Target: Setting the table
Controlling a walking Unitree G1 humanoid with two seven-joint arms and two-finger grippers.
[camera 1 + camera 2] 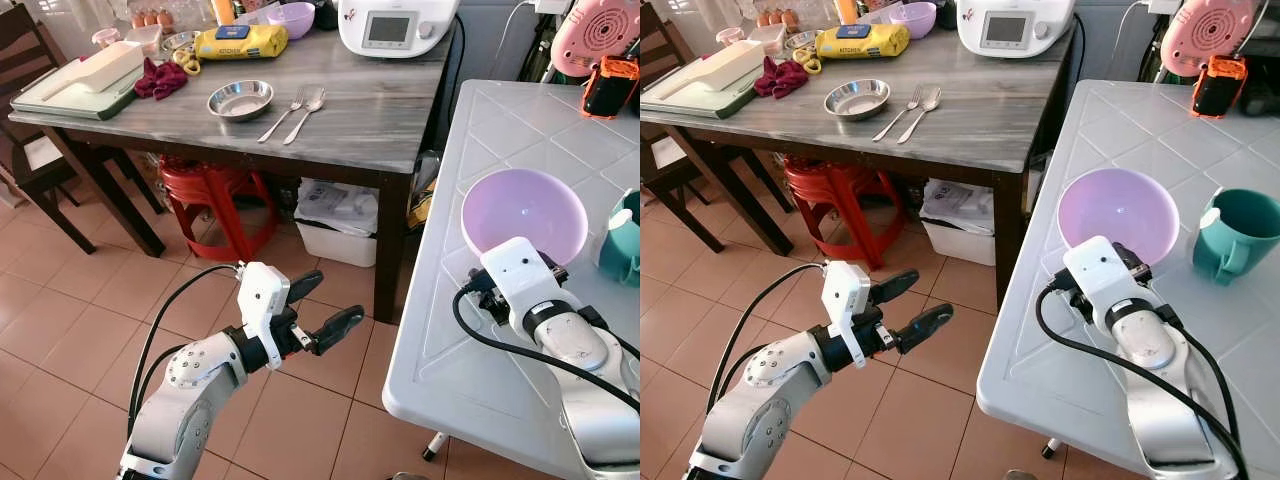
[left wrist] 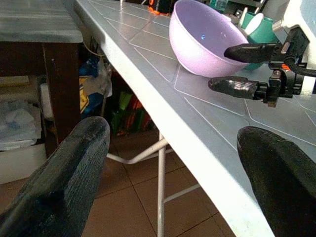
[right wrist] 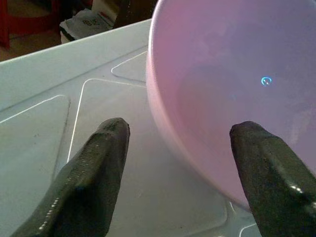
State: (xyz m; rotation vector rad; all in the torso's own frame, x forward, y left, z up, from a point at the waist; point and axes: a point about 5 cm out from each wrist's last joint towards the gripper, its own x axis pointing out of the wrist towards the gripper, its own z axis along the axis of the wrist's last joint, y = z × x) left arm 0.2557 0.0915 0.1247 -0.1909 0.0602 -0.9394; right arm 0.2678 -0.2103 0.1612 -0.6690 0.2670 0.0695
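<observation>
My right arm reaches forward over the white table (image 1: 470, 330); my right gripper (image 3: 175, 163) is low above the top with its two fingers spread apart, holding nothing; the pink bowl (image 1: 1118, 215) lies tipped on its side on this table, just in front of the fingers, its near rim between them; a green mug (image 1: 1240, 235) stands beside it. My left gripper (image 1: 902, 305) is raised over the tiled floor (image 1: 80, 320), also spread and empty, well apart from the bowl.
</observation>
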